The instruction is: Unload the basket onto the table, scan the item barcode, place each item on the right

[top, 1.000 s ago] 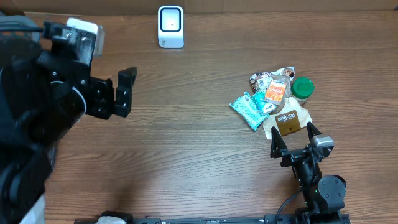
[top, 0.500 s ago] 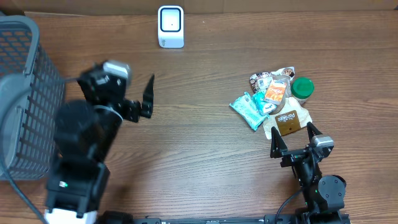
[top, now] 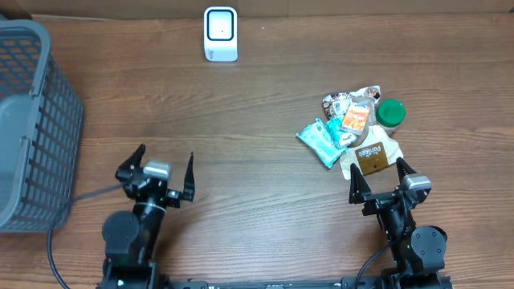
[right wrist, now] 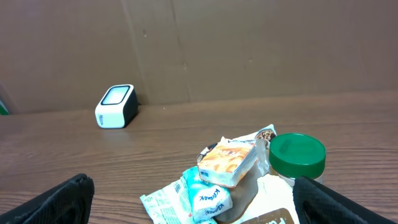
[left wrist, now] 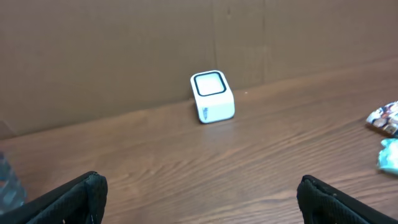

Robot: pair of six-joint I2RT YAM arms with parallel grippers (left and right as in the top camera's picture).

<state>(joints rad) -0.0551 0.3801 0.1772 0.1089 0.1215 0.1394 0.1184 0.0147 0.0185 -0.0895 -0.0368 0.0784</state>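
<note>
**Item location.** The item pile [top: 353, 132] lies on the right half of the table [top: 257, 201], nearer the centre than the right edge. It consists of two teal packets, a printed wrapper, an orange packet [top: 354, 120], a green-lidded jar [top: 391, 113] and a brown-labelled pouch [top: 371, 156], all touching or overlapping. No item is lifted or held.

**Right claw.** The right claw [top: 377, 175] sits just on the near side of the brown-labelled pouch. Its jaws are spread wide and empty, and it points at the pile.

**Scanner.** The scanner [top: 220, 34] stands at the far edge of the table, left of centre and well apart from the pile.

**Change.** Within the last second the left arm has dropped from a raised position over the left side of the table to a low posture near the near edge. The left claw [top: 163, 163] is spread wide, empty and aimed at the scanner. The basket [top: 32, 120] at the left edge, previously masked by the arm, is now in full view. The pile, scanner and right claw are unchanged.

**Consequence.** Both arms appear free, but only the right one is still. No scan is under way. The right claw is the better placed to pick the next item.
</note>
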